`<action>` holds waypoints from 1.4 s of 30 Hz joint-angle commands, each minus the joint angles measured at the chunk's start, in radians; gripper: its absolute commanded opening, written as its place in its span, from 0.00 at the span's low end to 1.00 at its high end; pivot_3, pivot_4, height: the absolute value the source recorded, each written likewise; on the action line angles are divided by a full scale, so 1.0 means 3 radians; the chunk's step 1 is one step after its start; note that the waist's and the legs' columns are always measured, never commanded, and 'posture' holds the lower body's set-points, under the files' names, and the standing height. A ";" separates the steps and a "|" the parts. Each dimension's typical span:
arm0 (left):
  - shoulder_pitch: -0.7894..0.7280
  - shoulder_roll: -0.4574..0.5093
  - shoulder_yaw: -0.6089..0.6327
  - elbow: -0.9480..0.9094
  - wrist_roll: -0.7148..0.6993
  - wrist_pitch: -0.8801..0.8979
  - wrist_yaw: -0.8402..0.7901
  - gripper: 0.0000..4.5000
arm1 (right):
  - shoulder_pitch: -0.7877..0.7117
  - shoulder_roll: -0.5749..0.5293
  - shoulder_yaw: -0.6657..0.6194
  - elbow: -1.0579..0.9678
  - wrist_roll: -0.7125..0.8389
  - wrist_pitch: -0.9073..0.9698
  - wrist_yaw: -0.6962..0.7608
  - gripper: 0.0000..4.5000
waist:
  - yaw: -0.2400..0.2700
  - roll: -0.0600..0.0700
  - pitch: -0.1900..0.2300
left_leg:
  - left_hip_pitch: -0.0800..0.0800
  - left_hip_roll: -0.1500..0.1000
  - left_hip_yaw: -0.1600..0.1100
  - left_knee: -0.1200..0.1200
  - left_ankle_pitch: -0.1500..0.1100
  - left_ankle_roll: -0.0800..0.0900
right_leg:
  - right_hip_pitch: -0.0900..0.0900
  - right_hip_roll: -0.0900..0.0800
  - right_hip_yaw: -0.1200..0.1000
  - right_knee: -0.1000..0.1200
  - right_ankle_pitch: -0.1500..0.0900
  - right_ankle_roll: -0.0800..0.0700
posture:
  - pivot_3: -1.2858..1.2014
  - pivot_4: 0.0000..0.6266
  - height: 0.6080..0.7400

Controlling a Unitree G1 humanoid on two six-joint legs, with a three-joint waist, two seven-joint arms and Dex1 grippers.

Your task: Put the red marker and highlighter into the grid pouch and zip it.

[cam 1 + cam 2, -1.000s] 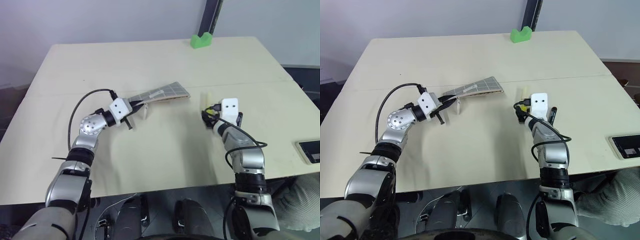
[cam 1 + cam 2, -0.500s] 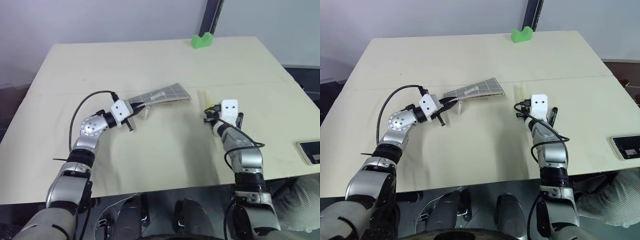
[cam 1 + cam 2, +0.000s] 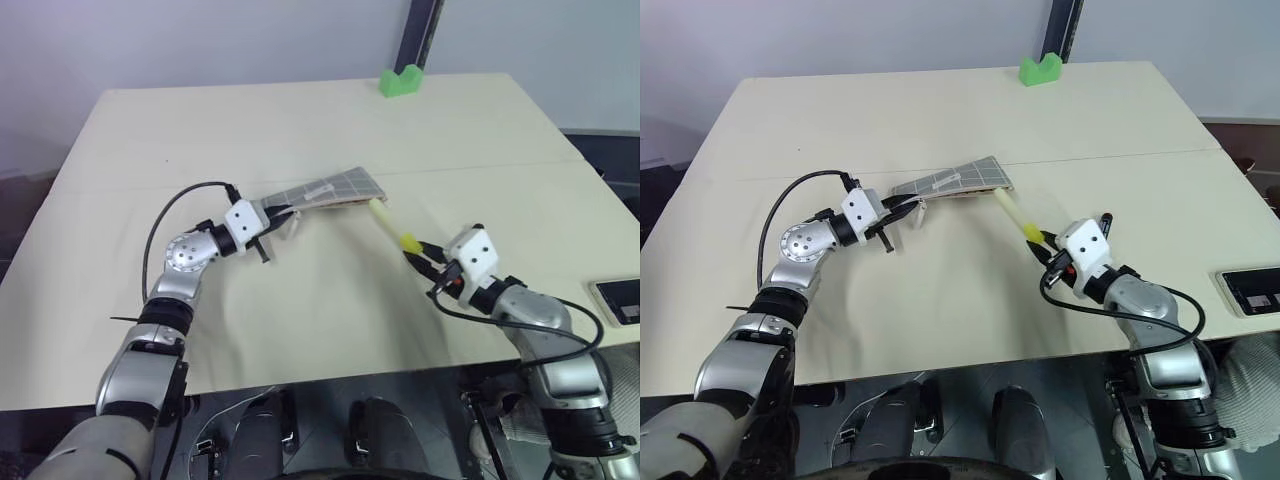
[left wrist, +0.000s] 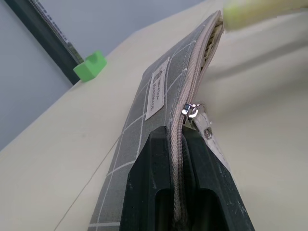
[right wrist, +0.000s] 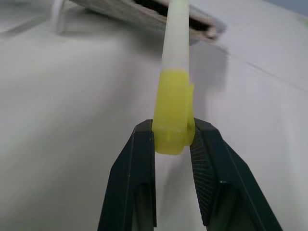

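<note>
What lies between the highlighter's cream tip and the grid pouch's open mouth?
Nothing: in the right wrist view the highlighter tip sits right at the grid pouch mouth.

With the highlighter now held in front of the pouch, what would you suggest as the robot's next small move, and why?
Probably ease the right gripper forward to slide the highlighter into the grid pouch. Its pale tip already sits at the open mouth, and the left gripper pinches the zipper edge, holding the pouch up off the table.
</note>
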 commanded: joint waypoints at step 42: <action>-0.0138 0.0074 -0.0200 -0.0124 0.0098 -0.0210 -0.0091 0.00 | -0.0232 -0.0452 0.0244 -0.0143 -0.0471 0.0026 0.0205 0.10 | 0.0007 -0.0001 0.0000 | -0.0001 -0.0001 -0.0001 0.0004 -0.0002 0.0003 | 0.0003 0.0000 -0.0001 -0.0002 0.0000 0.0000 | 0.52 0.24 1.00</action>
